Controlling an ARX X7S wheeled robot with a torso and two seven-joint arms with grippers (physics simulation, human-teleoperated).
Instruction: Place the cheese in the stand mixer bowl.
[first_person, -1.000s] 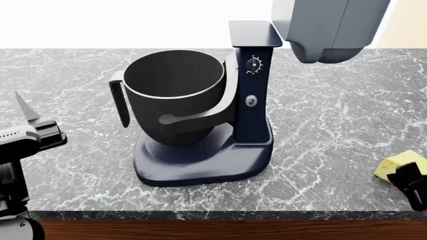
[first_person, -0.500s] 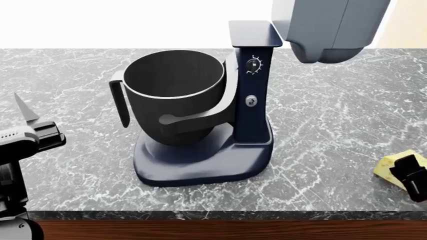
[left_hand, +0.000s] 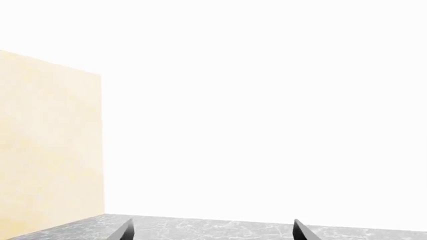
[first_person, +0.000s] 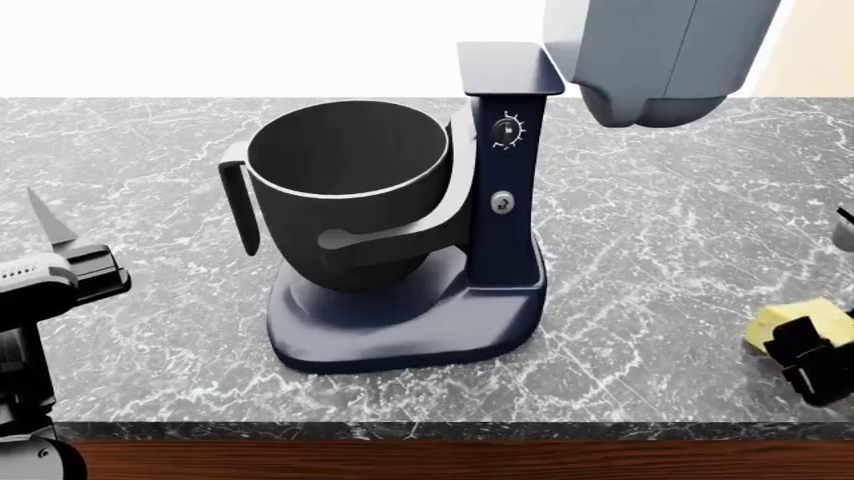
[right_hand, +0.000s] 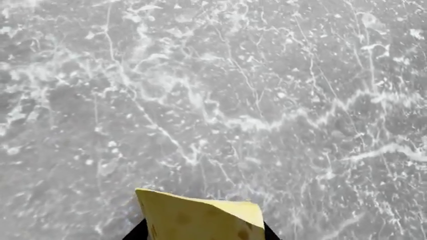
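The cheese (first_person: 785, 324), a small pale-yellow wedge with holes, is at the counter's front right, far right of the mixer. My right gripper (first_person: 809, 362) is shut on it. In the right wrist view the cheese (right_hand: 200, 216) fills the gap between the two dark fingers of the right gripper (right_hand: 203, 234), just above the marble. The stand mixer bowl (first_person: 350, 190), deep and dark grey with a side handle, sits empty in the navy mixer's cradle at the centre. My left gripper (first_person: 54, 238) hangs open left of the mixer; in the left wrist view the left gripper (left_hand: 211, 233) has its fingers wide apart.
The navy mixer's column (first_person: 505, 170) and base (first_person: 400, 325) stand right of and below the bowl. Its grey tilt head (first_person: 661, 55) is raised at the upper right. The grey marble counter (first_person: 641, 230) ends at a front edge with wood below. A cream wall (left_hand: 47, 150) shows in the left wrist view.
The right gripper has turned and shifted a little around the cheese, which moved slightly left with it. A grey part of the right arm now shows at the right edge. The left arm is still.
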